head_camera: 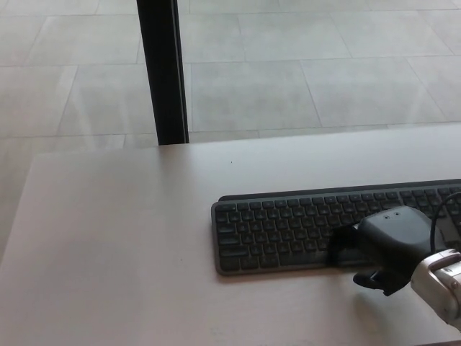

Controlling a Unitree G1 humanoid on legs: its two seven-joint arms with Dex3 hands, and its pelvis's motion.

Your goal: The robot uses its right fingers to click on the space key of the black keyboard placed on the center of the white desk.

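A black keyboard lies on the white desk, running off the right edge of the head view. My right hand comes in from the lower right and covers the keyboard's front rows. Its fingers point left and rest on the bottom key row, where the long key lies; the contact itself is hidden under them. The thumb hangs apart, over the desk just in front of the keyboard's edge. The hand holds nothing. My left hand does not show.
A black vertical post stands behind the desk's far edge, with tiled floor beyond it. The desk's left edge runs slanted at the picture's left. A thin cable loops over my right wrist.
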